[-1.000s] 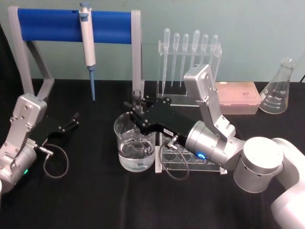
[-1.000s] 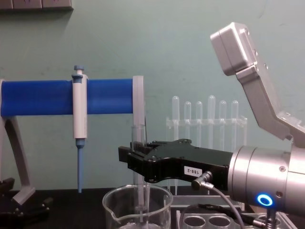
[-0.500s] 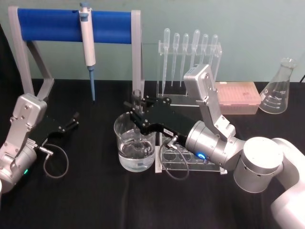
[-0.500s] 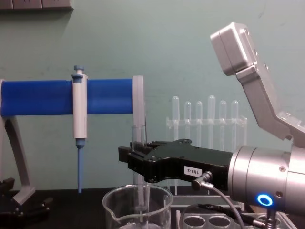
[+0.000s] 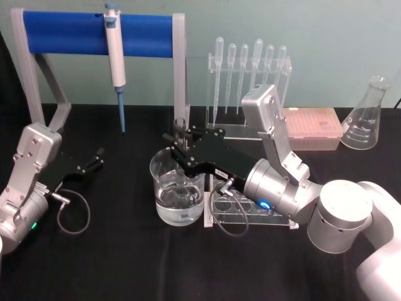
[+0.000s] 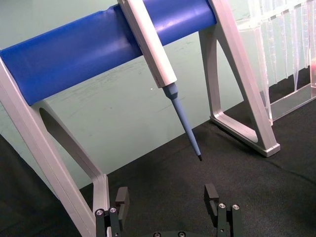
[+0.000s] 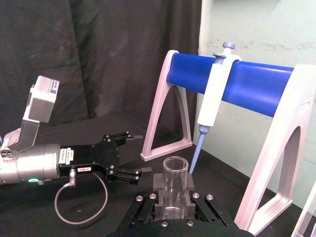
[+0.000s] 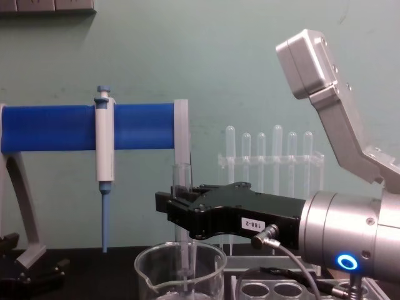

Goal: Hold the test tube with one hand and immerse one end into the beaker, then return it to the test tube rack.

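Glass tube (image 8: 182, 174) upright, clamped high in right tool (image 8: 177, 209), so low end reaches water in beaker (image 5: 178, 202) while tool is above it. Left tool (image 5: 94, 158) idle low over desk (image 5: 125, 263), fingers (image 6: 122, 196) apart.

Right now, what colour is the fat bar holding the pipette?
Blue; the fat round bar shows best in head view.

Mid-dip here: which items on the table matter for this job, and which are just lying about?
In the job: test tube, lower end inside the beaker; right gripper holding it; test tube rack.

Lying about: pipette on the blue stand; plastic pipettes; conical flask; pink tip box; left gripper, parked open at the left.
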Motion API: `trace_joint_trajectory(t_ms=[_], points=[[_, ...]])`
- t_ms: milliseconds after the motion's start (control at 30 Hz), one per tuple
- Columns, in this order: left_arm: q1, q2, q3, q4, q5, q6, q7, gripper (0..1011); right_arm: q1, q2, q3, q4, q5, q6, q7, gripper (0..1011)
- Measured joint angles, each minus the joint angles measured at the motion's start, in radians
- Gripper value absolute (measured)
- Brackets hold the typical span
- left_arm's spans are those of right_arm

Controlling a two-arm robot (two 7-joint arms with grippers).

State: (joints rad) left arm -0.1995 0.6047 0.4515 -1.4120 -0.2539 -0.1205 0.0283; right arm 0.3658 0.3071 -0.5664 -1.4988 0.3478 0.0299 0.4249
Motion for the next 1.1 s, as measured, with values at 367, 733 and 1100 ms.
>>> trace_joint_trajectory(t_ms=[367, 733, 1100], points=[[0.000, 0.000, 0.000, 0.000, 0.000, 0.000, 0.000, 1000, 0.000, 0.000, 0.000, 0.000, 0.000, 0.000, 0.000, 225], [0.000, 0.000, 0.000, 0.000, 0.000, 0.000, 0.000, 1000, 0.000, 0.000, 0.000, 0.000, 0.000, 0.000, 0.000, 225], [0.000, 0.000, 0.000, 0.000, 0.000, 0.000, 0.000, 1000, 0.000, 0.000, 0.000, 0.000, 0.000, 0.000, 0.000, 225]])
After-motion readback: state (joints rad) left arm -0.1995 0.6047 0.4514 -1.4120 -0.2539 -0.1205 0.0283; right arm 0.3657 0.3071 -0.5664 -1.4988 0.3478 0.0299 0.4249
